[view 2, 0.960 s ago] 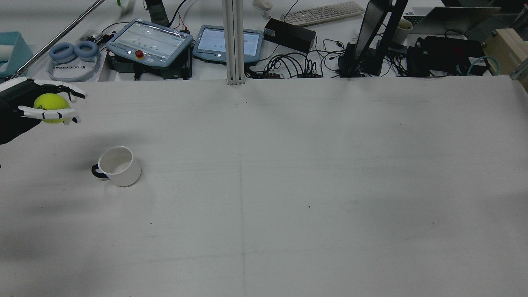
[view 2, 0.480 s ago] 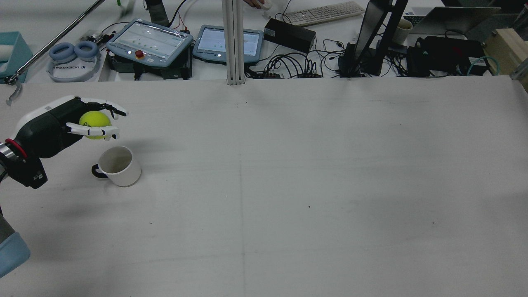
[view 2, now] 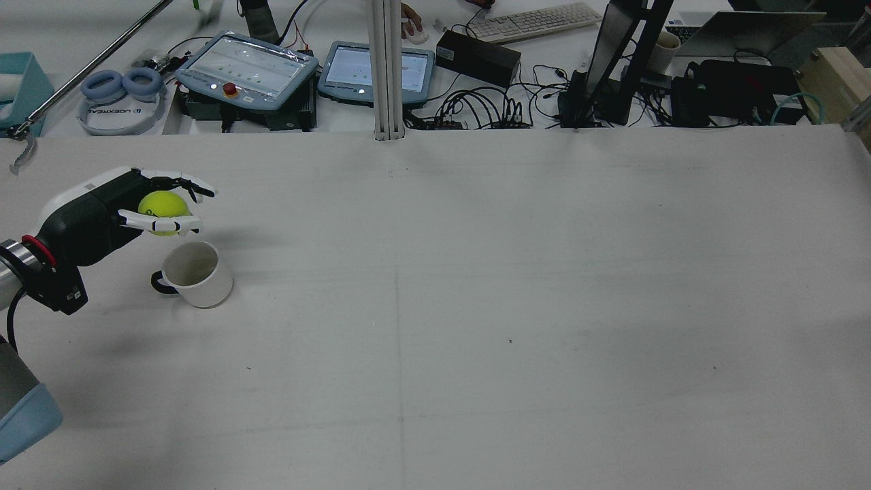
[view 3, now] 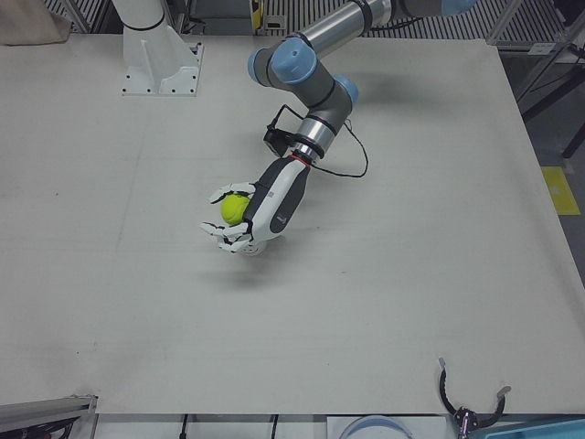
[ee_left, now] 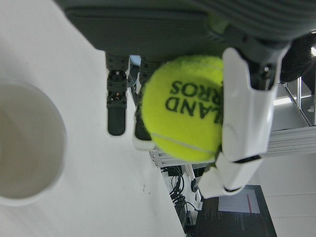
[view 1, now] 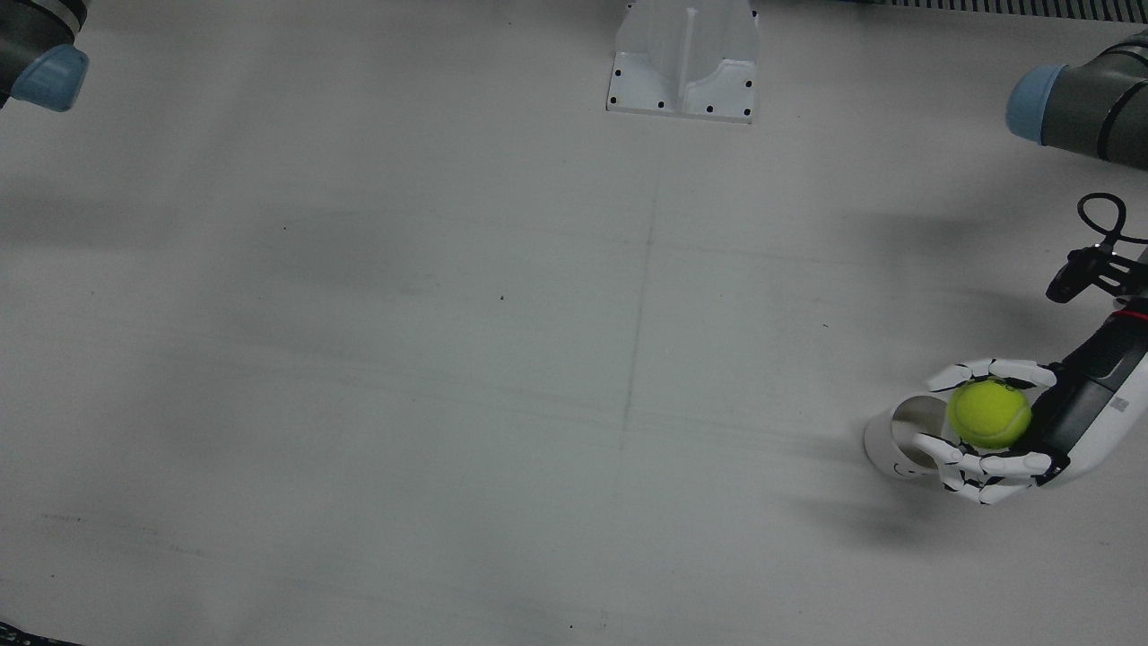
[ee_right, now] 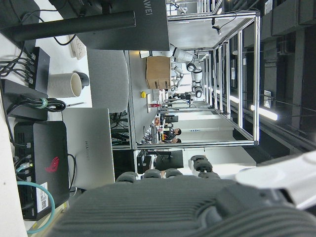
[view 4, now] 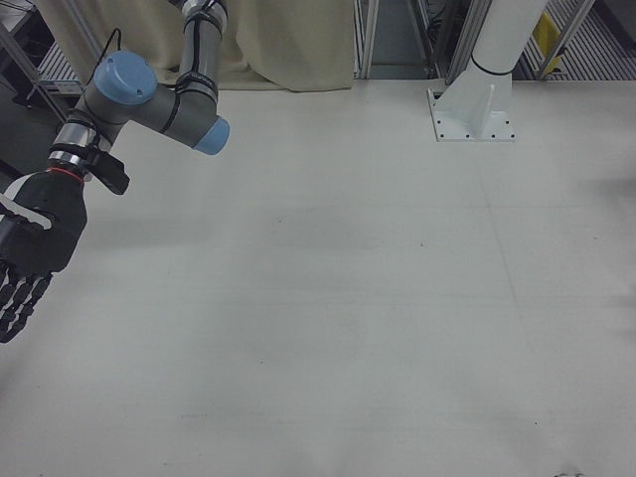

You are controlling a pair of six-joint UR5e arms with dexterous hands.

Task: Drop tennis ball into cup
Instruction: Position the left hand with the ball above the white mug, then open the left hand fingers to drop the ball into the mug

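The left hand (view 2: pixel 119 211) grips the ball (view 2: pixel 163 203), fingers (view 1: pixel 987 467) wrapped round both sides of it, palm facing sideways. The ball hangs just beyond the palm and above the table. The cup (view 2: pixel 197 273) stands upright below the fingertips and slightly off to one side; in the front view the ball overlaps only the cup's rim edge nearest the palm, not its middle.

The main risk, as I judge it: the ball looks almost as wide as the cup's mouth, so letting go from here would likely land it on the rim, and it would bounce off and roll across the table. A fingertip could also knock the light cup over if the hand drops lower.

The right hand (view 4: pixel 30 258) hangs at the far side, away from the work, fingers straight and apart, holding nothing.

Count: one ball, one cup, two hands.
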